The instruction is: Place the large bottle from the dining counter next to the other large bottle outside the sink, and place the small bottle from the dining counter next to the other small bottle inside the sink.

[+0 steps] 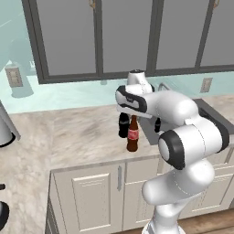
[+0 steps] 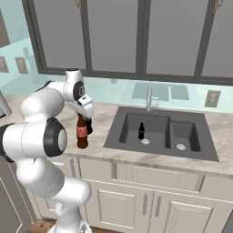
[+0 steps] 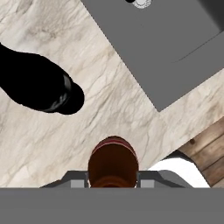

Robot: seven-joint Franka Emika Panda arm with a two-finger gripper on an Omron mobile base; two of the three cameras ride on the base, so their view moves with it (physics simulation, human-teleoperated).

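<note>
Gripper [image 3: 113, 183] with jaws clamped on the large bottle [image 1: 132, 135], which stands upright on the counter [image 1: 82, 132] beside the sink [image 2: 159, 134]. A black bottle [image 1: 123, 125] behind it is partly hidden. Farther off, the other small bottle [image 2: 141, 131] stands inside the left basin.

Flat, even rendered light fills all three views, bright without any hard source showing. Soft gloss highlights sit on the white rounded arm segments at the lower right of the left base view and the lower left of the right base view. The pale glassy aqua backsplash [image 1: 68, 93] carries faint milky reflections across the upper middle of both base views. Shadows on the beige marble-patterned countertop [image 1: 77, 132] are weak and barely visible. The dark grey two-basin sink [image 2: 159, 132] reads clearly, not crushed. Edges look slightly soft and low-resolution throughout; the hand view shows no edge bending.
</note>
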